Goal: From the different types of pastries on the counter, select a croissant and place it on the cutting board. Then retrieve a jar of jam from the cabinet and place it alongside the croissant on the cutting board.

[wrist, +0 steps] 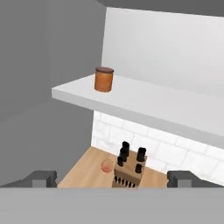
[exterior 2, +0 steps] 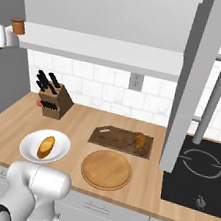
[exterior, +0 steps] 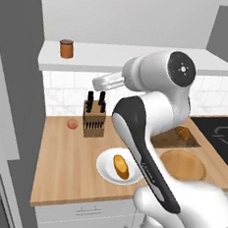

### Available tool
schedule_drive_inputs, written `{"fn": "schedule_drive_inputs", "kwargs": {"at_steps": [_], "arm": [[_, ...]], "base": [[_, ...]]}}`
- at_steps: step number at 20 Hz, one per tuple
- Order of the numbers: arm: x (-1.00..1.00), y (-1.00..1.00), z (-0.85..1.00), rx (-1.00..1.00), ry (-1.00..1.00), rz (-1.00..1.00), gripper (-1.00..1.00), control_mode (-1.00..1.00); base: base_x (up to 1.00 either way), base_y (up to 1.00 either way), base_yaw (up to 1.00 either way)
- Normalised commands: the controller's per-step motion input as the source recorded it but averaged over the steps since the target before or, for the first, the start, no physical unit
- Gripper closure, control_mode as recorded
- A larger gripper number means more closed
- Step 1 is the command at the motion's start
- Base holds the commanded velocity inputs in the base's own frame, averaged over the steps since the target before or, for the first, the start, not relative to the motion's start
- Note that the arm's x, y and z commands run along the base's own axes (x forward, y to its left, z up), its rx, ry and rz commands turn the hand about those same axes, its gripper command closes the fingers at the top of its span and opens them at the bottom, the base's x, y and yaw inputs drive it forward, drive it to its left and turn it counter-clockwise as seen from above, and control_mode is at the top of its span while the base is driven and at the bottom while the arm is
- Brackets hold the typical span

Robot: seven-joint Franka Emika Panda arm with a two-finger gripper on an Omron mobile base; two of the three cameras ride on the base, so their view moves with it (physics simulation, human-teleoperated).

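- One jar of jam [exterior: 66, 48] with a dark lid stands upright on the white shelf [exterior: 141, 59] above the wooden surface [exterior: 71, 166], near the shelf's left end.
- The gripper [wrist: 112, 178] is raised in front of the shelf, its fingertips [wrist: 41, 177] spread wide apart and holding nothing, well apart from the jar.
- The croissant [exterior 2: 139, 139] lies on the dark cutting board [exterior 2: 117, 141], toward its right end.
- A round wooden board [exterior 2: 106, 169] sits just in front of the cutting board.
- A white plate [exterior 2: 25, 147] holds another pastry [exterior 2: 46, 146].
- A knife block [exterior: 94, 118] stands by the tiled wall, with a small reddish round item [exterior: 73, 124] just beside it.
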Motion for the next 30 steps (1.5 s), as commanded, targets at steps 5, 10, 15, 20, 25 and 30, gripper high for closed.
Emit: {"fn": "schedule_drive_inputs", "kwargs": {"at_steps": [5, 10, 15, 20, 25, 30], "arm": [[0.0, 0.11, 0.0, 0.04, -0.04, 0.0, -1.0, -1.0], [0.21, 0.2, 0.23, 0.0, 0.0, 0.0, -1.0, -1.0], [0.3, 0.15, 0.2, 0.0, 0.0, 0.0, -1.0, -1.0], [0.29, 0.22, 0.03, 0.0, 0.0, 0.0, -1.0, -1.0], [0.26, 0.06, 0.01, 0.0, 0.0, 0.0, -1.0, -1.0], [0.13, 0.01, 0.01, 0.08, 0.0, 0.0, -1.0, -1.0]], "base": [[0.0, 0.0, 0.0], [0.0, 0.0, 0.0], [0.0, 0.0, 0.0], [0.0, 0.0, 0.0], [0.0, 0.0, 0.0], [0.0, 0.0, 0.0]]}}
